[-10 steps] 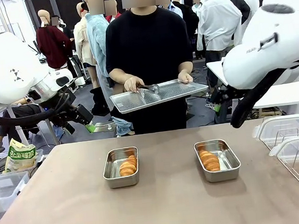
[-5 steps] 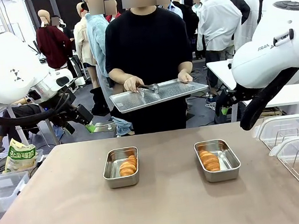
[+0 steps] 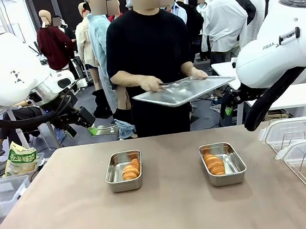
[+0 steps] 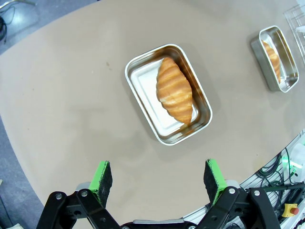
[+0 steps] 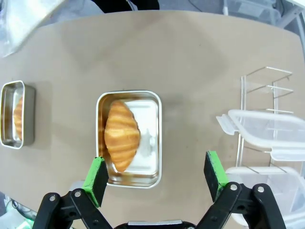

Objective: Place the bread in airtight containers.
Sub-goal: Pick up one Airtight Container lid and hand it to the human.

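Note:
Two steel airtight containers stand uncovered on the brown table, each with one golden croissant of bread lying inside. The left container (image 3: 115, 173) holds a croissant (image 3: 131, 169); the right container (image 3: 232, 163) holds another (image 3: 214, 164). My left gripper (image 4: 157, 169) hangs open high above the table, with its container (image 4: 143, 81) and croissant (image 4: 175, 89) ahead of the green fingertips. My right gripper (image 5: 155, 164) is open above the other container (image 5: 150, 143) and its croissant (image 5: 121, 135). Neither gripper holds anything.
A person at the far edge holds a flat steel tray (image 3: 175, 93) and tongs, tilted. Clear plastic lids and boxes (image 3: 291, 130) on a wire rack (image 5: 267, 90) sit at the table's right. A printed bag (image 3: 21, 158) and a clear bin (image 3: 0, 196) stand off the left side.
The person has swung the flat tray to the right and tilted it. My right arm has shifted slightly. The pans and croissants have not moved.

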